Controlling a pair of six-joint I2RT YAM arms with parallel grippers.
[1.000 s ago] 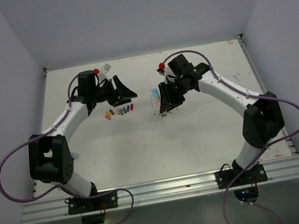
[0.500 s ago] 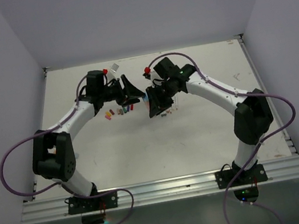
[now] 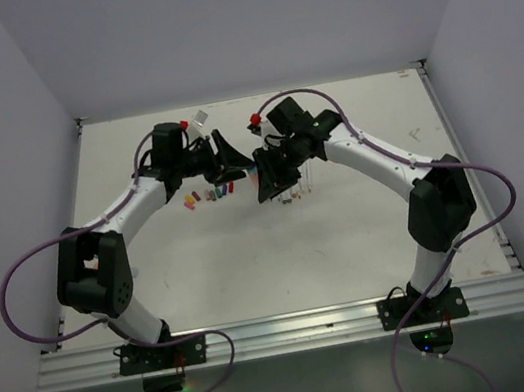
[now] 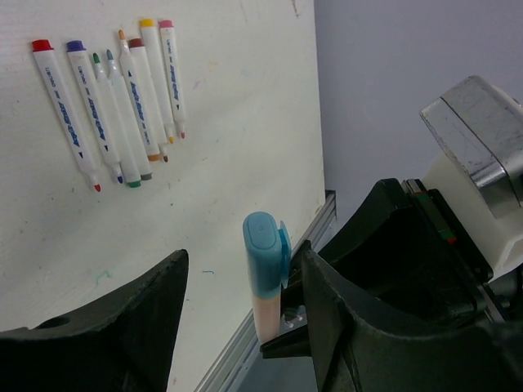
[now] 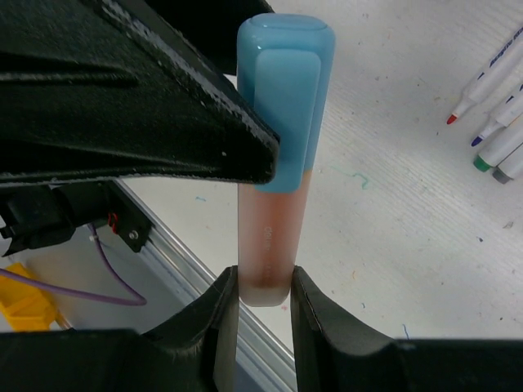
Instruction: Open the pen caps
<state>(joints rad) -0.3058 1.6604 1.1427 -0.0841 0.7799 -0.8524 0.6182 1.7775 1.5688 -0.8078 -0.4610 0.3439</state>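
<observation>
- The right gripper was clenched on the lower end of a highlighter's peach barrel. It held the pen upright and clear of the table, so the capped end stuck out free for the other arm.
- The task's thing at hand, the light-blue cap, was seated on top of that barrel, raised between the two arms.
- The left gripper stood released with its jaws spread wide. The cap sat in the gap, close against one finger and well apart from the other, so I judged a cap pull was being lined up, not yet gripped.
- Holding the barrel low left the whole cap exposed, giving the left jaws room to close without meeting the right ones.
- A row of uncapped markers lay side by side on the table, tips bare. The loose coloured caps lay in a short row of their own beneath the left arm, which suggests most of the job was done.
- From above, the two grippers crowded together and hid most of the highlighter.
- The left wrist camera did not show the right fingers' hold; the barrel ran down behind black housing.
- Whether the near left finger actually touched the cap could not be told.
- The barrel's print was too faint to read, and the right wrist view cut off the markers at its edge.
</observation>
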